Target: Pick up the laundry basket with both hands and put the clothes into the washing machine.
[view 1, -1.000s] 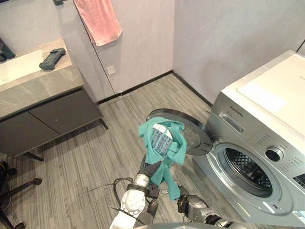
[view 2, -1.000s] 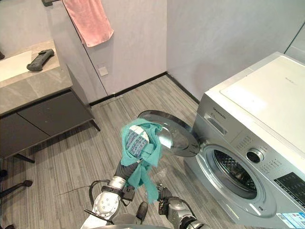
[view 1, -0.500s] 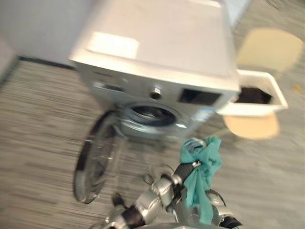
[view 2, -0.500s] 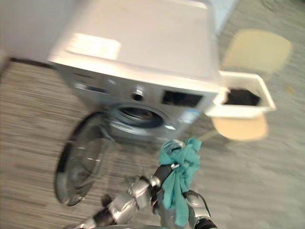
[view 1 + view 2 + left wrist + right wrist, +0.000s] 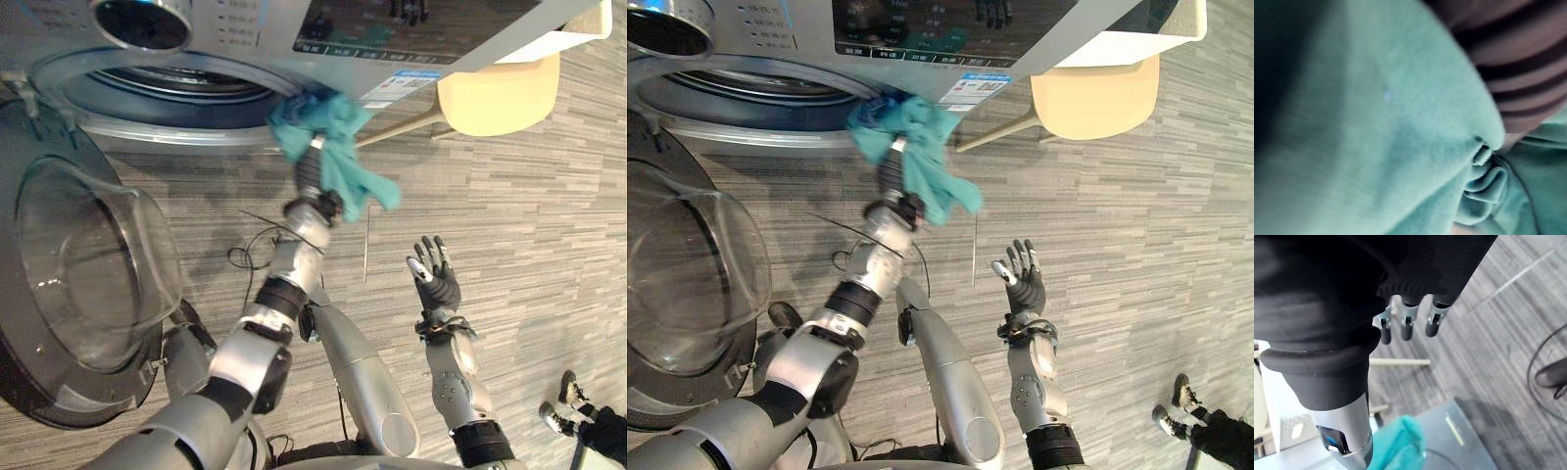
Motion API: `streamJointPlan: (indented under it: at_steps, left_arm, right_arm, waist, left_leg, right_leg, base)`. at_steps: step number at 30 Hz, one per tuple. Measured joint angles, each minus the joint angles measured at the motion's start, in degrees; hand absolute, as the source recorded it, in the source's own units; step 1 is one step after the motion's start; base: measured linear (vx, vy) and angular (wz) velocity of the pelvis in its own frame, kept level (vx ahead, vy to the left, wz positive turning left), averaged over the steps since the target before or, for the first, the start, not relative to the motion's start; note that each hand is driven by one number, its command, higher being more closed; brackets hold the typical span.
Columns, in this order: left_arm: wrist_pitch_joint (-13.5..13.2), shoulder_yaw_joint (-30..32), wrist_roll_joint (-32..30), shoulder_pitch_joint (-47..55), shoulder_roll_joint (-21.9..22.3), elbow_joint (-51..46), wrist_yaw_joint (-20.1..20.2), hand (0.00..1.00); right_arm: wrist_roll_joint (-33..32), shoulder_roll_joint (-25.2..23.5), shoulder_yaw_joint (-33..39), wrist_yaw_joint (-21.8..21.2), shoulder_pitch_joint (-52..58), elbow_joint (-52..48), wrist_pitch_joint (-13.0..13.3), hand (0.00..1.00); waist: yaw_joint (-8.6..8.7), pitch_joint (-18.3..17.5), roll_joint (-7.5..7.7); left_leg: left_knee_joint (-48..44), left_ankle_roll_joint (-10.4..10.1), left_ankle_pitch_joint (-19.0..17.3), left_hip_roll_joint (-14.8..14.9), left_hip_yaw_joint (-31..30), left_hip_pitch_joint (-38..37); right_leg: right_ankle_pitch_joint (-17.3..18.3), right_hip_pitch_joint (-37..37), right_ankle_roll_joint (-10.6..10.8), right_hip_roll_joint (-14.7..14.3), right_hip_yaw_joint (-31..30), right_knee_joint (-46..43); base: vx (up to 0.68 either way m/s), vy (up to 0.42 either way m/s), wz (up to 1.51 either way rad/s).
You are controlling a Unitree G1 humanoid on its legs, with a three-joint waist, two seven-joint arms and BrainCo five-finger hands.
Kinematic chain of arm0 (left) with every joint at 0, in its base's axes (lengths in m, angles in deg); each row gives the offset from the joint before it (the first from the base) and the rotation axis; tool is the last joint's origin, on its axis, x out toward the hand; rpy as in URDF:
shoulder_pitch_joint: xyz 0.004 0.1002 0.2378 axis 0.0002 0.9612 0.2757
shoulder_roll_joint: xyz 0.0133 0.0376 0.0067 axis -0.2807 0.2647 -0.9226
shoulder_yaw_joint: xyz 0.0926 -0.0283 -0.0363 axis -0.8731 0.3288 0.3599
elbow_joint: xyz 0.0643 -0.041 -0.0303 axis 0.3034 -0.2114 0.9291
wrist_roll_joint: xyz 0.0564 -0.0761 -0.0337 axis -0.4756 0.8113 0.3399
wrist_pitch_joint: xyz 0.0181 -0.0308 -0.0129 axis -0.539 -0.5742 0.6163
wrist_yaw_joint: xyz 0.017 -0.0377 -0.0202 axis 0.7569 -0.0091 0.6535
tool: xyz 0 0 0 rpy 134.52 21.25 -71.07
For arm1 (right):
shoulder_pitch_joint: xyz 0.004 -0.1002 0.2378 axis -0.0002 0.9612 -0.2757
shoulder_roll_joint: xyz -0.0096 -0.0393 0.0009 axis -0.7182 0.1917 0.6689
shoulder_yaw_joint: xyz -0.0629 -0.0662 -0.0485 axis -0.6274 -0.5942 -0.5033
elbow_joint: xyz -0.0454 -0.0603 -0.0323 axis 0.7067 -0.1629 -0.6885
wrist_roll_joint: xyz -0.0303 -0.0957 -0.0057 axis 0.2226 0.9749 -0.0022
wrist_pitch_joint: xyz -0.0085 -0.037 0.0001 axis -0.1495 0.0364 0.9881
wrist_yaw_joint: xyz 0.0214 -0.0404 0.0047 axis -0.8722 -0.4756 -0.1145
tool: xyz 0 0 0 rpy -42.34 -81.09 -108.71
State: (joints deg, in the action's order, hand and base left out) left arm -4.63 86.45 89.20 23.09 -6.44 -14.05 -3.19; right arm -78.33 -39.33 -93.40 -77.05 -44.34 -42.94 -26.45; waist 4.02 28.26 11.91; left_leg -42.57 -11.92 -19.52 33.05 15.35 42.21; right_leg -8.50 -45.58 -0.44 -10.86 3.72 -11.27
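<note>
A teal cloth [image 5: 338, 137] is draped over my left hand [image 5: 311, 176], which is stretched out to the front of the silver washing machine [image 5: 431, 34]. The cloth sits at the right rim of the round drum opening [image 5: 167, 93], just outside it. It covers the hand in the left wrist view [image 5: 1376, 122]. My right hand [image 5: 434, 279] hangs over the floor, apart from the cloth, open and holding nothing. Its straight fingers [image 5: 1405, 325] show in the right wrist view. The white laundry basket [image 5: 1136, 44] stands beside the machine, at the far right.
The machine's glass door [image 5: 88, 264] is swung open on my left. A beige chair [image 5: 500, 93] stands under the basket. A person's shoe and dark trouser leg [image 5: 588, 421] show at the lower right on the grey plank floor [image 5: 529, 215].
The camera has swung and come close to the machine's front. My left arm has carried the teal cloth down to the rim of the drum opening. The right hand is still open.
</note>
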Motion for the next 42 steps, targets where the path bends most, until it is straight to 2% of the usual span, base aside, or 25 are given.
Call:
streamJointPlan:
  at_steps: [2,4,8,13,15,16,18,20,22,23,26,28,30,33,36,38,40,41,42]
  left_arm:
    - [0.01,1.57,-0.02,0.01,-1.64,-0.99,-0.18,1.0]
    - [-0.24,6.68,0.33,1.04,-3.29,-1.77,-2.55,1.0]
    - [-3.26,7.51,0.46,5.39,-3.24,-7.66,-4.09,1.0]
    - [-3.89,6.62,0.41,10.52,0.95,-11.7,-4.94,1.0]
    - [-3.9,6.33,0.41,13.26,2.88,-13.06,-4.98,1.0]
    - [-3.94,5.46,0.44,16.38,4.66,-14.03,-5.02,1.0]
    - [-3.92,4.0,0.42,20.26,6.08,-15.47,-5.02,1.0]
    - [-3.82,2.6,0.44,23.13,6.69,-16.91,-5.09,1.0]
    - [-3.58,2.17,0.74,23.69,7.39,-16.97,-5.11,1.0]
    - [-3.36,2.15,0.74,23.49,7.53,-16.95,-5.07,1.0]
    - [-2.9,1.15,0.66,22.86,7.55,-16.95,-4.93,1.0]
    - [-2.65,-1.34,0.51,22.42,7.57,-16.92,-4.9,1.0]
    - [-2.36,-3.81,-2.22,21.95,7.75,-16.43,-3.66,1.0]
    - [-1.99,-6.32,-4.85,22.36,7.46,-14.93,-1.58,1.0]
    - [-0.73,-10.62,-5.8,25.71,5.45,-12.79,0.55,1.0]
    - [0.4,-12.94,-6.42,27.18,4.0,-10.36,1.34,1.0]
    - [1.63,-14.8,-6.67,29.54,2.42,-7.94,1.95,1.0]
    - [1.9,-16.11,-6.6,31.84,1.15,-7.43,2.35,1.0]
    - [1.94,-16.94,-6.57,33.32,-0.19,-6.91,2.41,1.0]
  right_arm:
    - [-0.39,-0.79,-0.97,-0.34,-0.11,-4.12,1.05,0.0]
    - [-0.74,-2.91,-1.39,-1.23,-0.16,-4.03,1.81,0.0]
    - [-0.98,-3.64,-0.89,-1.19,0.77,-3.87,2.05,0.0]
    - [-0.6,-4.73,-0.8,-1.11,0.94,-3.68,2.17,0.0]
    - [-0.23,-4.77,-0.75,-1.14,1.02,-2.98,2.18,0.0]
    - [-0.21,-4.82,-0.68,-1.08,1.36,-1.66,2.15,0.0]
    - [-0.2,-5.32,-0.66,-1.02,2.34,-0.58,1.95,0.0]
    - [-0.21,-5.74,-0.73,-0.76,2.49,1.74,1.71,0.0]
    - [-0.21,-5.87,-0.95,0.15,1.96,5.28,1.46,0.0]
    - [0.39,-6.02,-1.19,1.12,1.66,7.15,1.02,0.0]
    - [2.75,-6.02,-1.26,3.1,-0.73,13.0,0.0,0.0]
    - [4.96,-5.94,-1.29,3.96,-2.29,14.75,-0.39,0.0]
    - [7.94,-5.04,-1.4,4.15,-2.36,15.08,-1.47,0.0]
    - [10.01,-4.09,-2.4,3.93,-2.45,17.82,-2.53,0.0]
    - [12.03,-3.94,-2.22,3.83,-2.46,22.01,-3.92,0.0]
    - [12.44,-3.23,-2.27,3.78,-2.63,25.83,-4.26,0.0]
    - [13.8,-2.32,-2.33,3.76,-3.36,30.32,-5.47,0.0]
    - [14.82,-1.54,-2.4,3.57,-3.07,31.8,-4.94,0.0]
    - [15.63,-0.73,-2.63,3.13,-3.97,33.94,-5.09,0.0]
  waist:
    - [-0.7,0.01,-0.01]
    - [-1.28,0.19,-0.27]
    - [-2.71,0.28,-0.41]
    - [-3.83,0.28,-0.4]
    - [-4.56,0.28,-0.41]
    - [-5.38,0.29,-0.42]
    - [-6.77,0.29,-0.43]
    - [-7.15,0.29,-0.49]
    - [-7.08,0.36,-0.71]
    - [-6.78,0.8,-1.37]
    - [-8.14,1.02,-1.74]
    - [-7.97,1.01,-1.95]
    - [-8.03,0.9,-2.94]
    - [-7.95,0.8,-3.35]
    - [-7.8,0.53,-3.95]
    - [-7.12,0.23,-4.83]
    - [-6.1,0.7,-6.27]
    - [-5.86,0.43,-6.57]
    - [-5.03,-0.61,-8.04]
  left_leg:
    - [-1.61,0.2,-0.31,1.0,0.6,2.63]
    - [-2.49,-0.2,-0.66,2.01,0.51,3.34]
    - [-0.79,-0.19,-0.54,0.89,0.24,3.32]
    - [2.79,0.61,1.77,-3.09,-0.93,3.29]
    - [2.23,0.69,1.92,-3.15,-1.29,3.02]
    - [0.33,1.05,2.12,-3.15,-2.21,3.27]
    - [-3.01,2.46,2.97,-3.18,-4.73,4.53]
    - [-4.47,4.71,4.75,-4.53,-7.64,6.45]
    - [-1.66,3.92,6.15,-6.43,-7.86,5.6]
    - [2.12,3.53,6.37,-7.75,-7.13,3.28]
    - [10.14,2.92,6.75,-10.89,-3.53,-3.58]
    - [12.39,3.71,7.78,-13.22,-2.36,-6.17]
    - [11.98,3.84,7.72,-14.42,-1.44,-7.86]
    - [8.19,5.77,6.35,-14.65,-0.67,-9.32]
    - [4.42,6.13,2.93,-13.92,0.4,-10.99]
    - [4.44,6.67,2.62,-14.12,0.21,-11.49]
    - [5.51,7.25,2.93,-13.45,0.75,-13.8]
    - [4.89,6.89,2.93,-14.25,0.17,-15.04]
    - [3.28,5.65,2.16,-15.33,-2.6,-13.81]
  right_leg:
    - [-0.06,-2.71,-0.05,-0.38,-0.41,-0.74]
    - [-0.27,-3.06,-0.36,-1.09,-0.14,-0.74]
    - [-0.22,-3.07,-0.38,-0.49,0.66,-0.36]
    - [-0.16,-2.78,-0.28,2.7,2.5,-0.16]
    - [0.04,-2.55,-0.29,2.91,3.02,-1.1]
    - [2.42,-2.21,-0.23,3.11,3.19,-2.81]
    - [4.45,-2.19,-0.23,3.21,3.62,-5.34]
    - [6.66,-2.09,-0.61,4.53,5.16,-7.02]
    - [6.94,-0.71,-0.69,6.37,6.98,-6.05]
    - [6.13,1.03,-0.7,7.37,7.88,-4.88]
    - [3.83,4.96,0.51,9.72,7.57,-1.45]
    - [2.76,6.61,1.29,11.54,6.83,-0.38]
    - [2.24,7.4,2.06,12.43,5.59,-1.52]
    - [2.4,7.31,2.27,13.1,3.9,-5.8]
    - [4.41,7.73,2.5,13.33,3.66,-8.84]
    - [5.34,8.84,1.76,13.83,3.58,-6.71]
    - [8.73,8.57,-2.51,16.0,3.98,-17.24]
    - [13.02,8.69,-1.67,17.53,2.99,-24.14]
    - [14.58,11.15,0.61,16.41,2.52,-20.65]
  base:
    - [0.03,0.025,-0.32]
    - [0.04,0.014,-0.19]
    - [0.04,0.032,0.16]
    - [0.03,0.084,0.36]
    - [0.05,0.088,0.24]
    - [0.05,0.074,0.14]
    - [0.05,0.043,0.19]
    - [0.04,0.028,0.58]
    - [0.04,0.057,0.87]
    - [0.02,0.069,0.76]
    - [0.01,0.134,0.41]
    - [-0.02,0.113,0.13]
    - [-0.04,0.1,-0.02]
    - [-0.07,0.074,-0.22]
    - [-0.1,0.044,-0.36]
    - [-0.14,0.033,-0.17]
    - [-0.1,-0.025,0.14]
    - [-0.03,-0.069,0.34]
    - [-0.03,-0.053,0.13]
